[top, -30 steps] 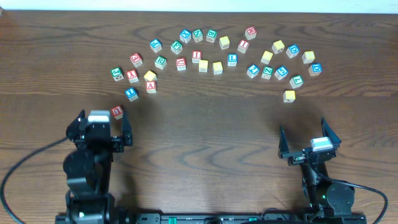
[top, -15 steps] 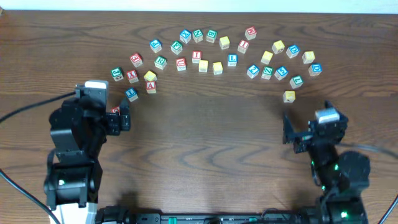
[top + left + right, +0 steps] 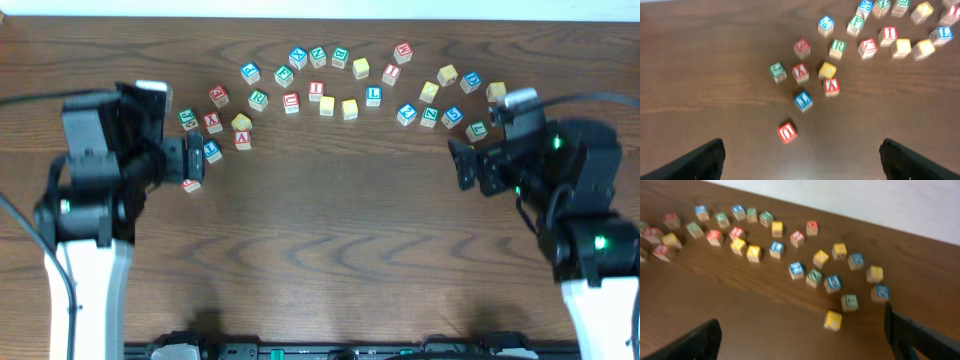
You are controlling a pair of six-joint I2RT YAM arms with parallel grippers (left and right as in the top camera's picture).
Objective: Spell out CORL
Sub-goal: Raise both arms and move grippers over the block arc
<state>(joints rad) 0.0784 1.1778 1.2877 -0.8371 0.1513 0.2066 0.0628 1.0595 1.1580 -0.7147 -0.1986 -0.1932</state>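
Table | left hand spread, forward | right hand spread, forward | cubes unmoved

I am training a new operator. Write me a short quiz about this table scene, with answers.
1. Fill in: the green R cube lies to the robot's ____ of the blue L cube.
2. Which cube is nearest the left gripper? A red U cube; B green R cube; C blue L cube.
3. True or false: the right gripper is holding something.
Key: 1 left; 2 A; 3 false.
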